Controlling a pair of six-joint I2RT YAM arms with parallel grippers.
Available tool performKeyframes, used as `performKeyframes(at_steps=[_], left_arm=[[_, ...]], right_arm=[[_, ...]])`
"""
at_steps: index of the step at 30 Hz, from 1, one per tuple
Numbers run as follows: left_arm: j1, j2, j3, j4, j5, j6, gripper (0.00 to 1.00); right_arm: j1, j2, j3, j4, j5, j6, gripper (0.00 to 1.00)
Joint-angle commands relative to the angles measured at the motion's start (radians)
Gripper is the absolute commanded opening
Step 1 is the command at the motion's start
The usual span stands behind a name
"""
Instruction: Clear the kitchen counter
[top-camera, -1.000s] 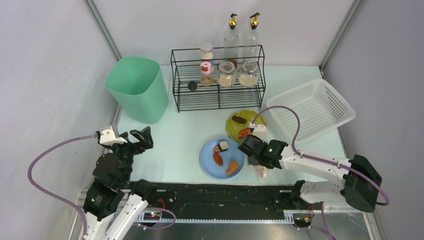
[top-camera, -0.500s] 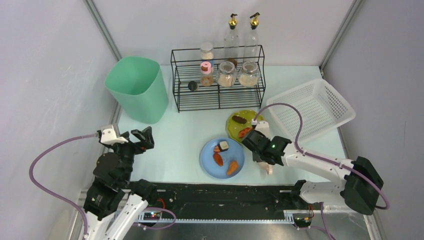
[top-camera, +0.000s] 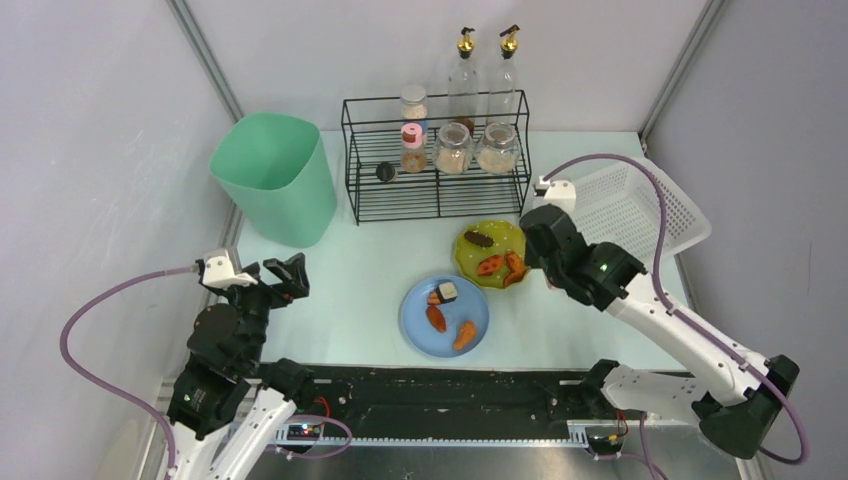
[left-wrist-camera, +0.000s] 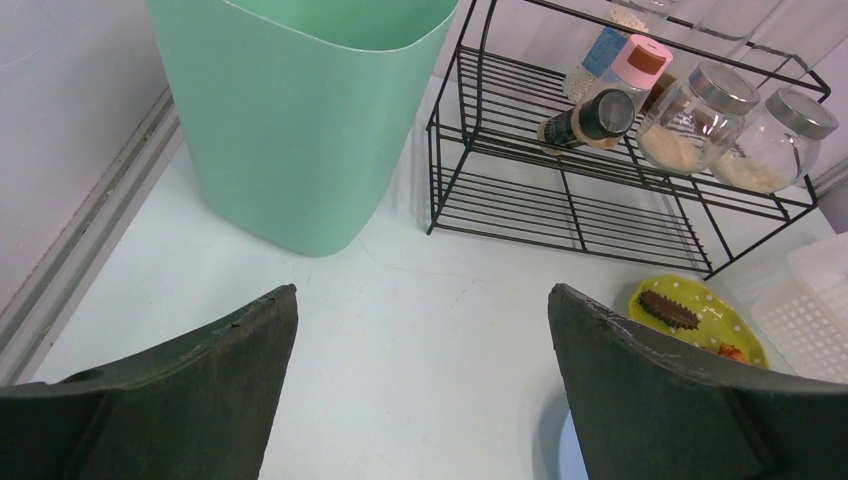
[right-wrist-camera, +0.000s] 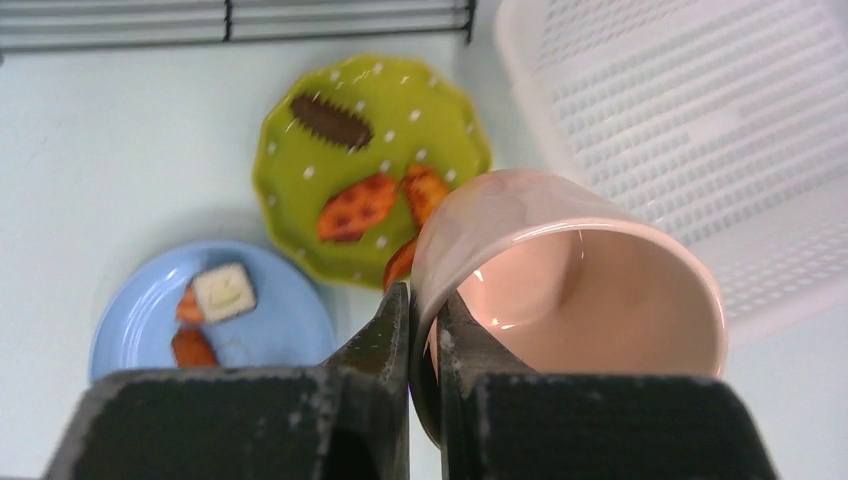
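RIGHT: right gripper clamped on the wall of a glossy pale-pink ceramic cup, held up near the white slatted plastic basket, which is probably where it goes | LEFT: left gripper has its jaws wide apart and empty, out of the way | COUNTER: the pale mint-white kitchen counter lies beneath both arms

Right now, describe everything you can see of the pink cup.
The pink cup is a pale, glossy cylinder, ceramic by its look, with a smooth rounded rim and no handle in view. It is empty. It is somewhat tilted, mouth toward the wrist camera, held off the counter, in front of the green plate and the white basket. The right gripper is shut on its wall, pinching it between both fingers. Nothing else touches it.
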Motion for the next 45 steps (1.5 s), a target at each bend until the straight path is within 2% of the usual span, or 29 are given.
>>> performKeyframes(at_steps=[1,7,14,21,25,27,31,34,39,42,45], left_arm=[[0.010,-0.005,0.004,0.027,0.010,0.011,0.98],[0.010,0.017,0.007,0.026,0.021,0.012,0.98],[0.010,-0.003,0.006,0.026,0.022,0.010,0.98],[0.010,0.001,0.006,0.026,0.035,0.007,0.98],[0.010,-0.005,0.006,0.026,0.041,0.006,0.98],[0.010,-0.009,0.007,0.027,0.041,0.006,0.98],[0.010,-0.023,0.006,0.026,0.047,0.003,0.98],[0.008,-0.031,0.008,0.026,0.063,0.001,0.98],[0.008,-0.039,0.009,0.026,0.074,-0.001,0.98],[0.005,-0.038,0.008,0.026,0.076,-0.003,0.98],[0.004,-0.036,0.008,0.026,0.079,-0.003,0.98]], right_arm=[[-0.086,-0.013,0.060,0.160,0.081,-0.164,0.00],[-0.296,0.051,0.084,0.301,0.058,-0.251,0.00],[-0.584,0.201,0.152,0.381,-0.018,-0.249,0.00],[-0.752,0.392,0.224,0.493,-0.078,-0.227,0.00],[-0.863,0.460,0.235,0.551,-0.254,-0.246,0.00],[-0.903,0.502,0.235,0.593,-0.337,-0.265,0.00],[-0.925,0.552,0.243,0.658,-0.333,-0.429,0.00],[-0.952,0.579,0.264,0.666,-0.447,-0.583,0.00],[-1.009,0.670,0.377,0.546,-0.690,-0.664,0.00],[-1.037,0.738,0.469,0.432,-0.743,-0.710,0.00],[-1.056,0.792,0.496,0.400,-0.751,-0.732,0.00]])
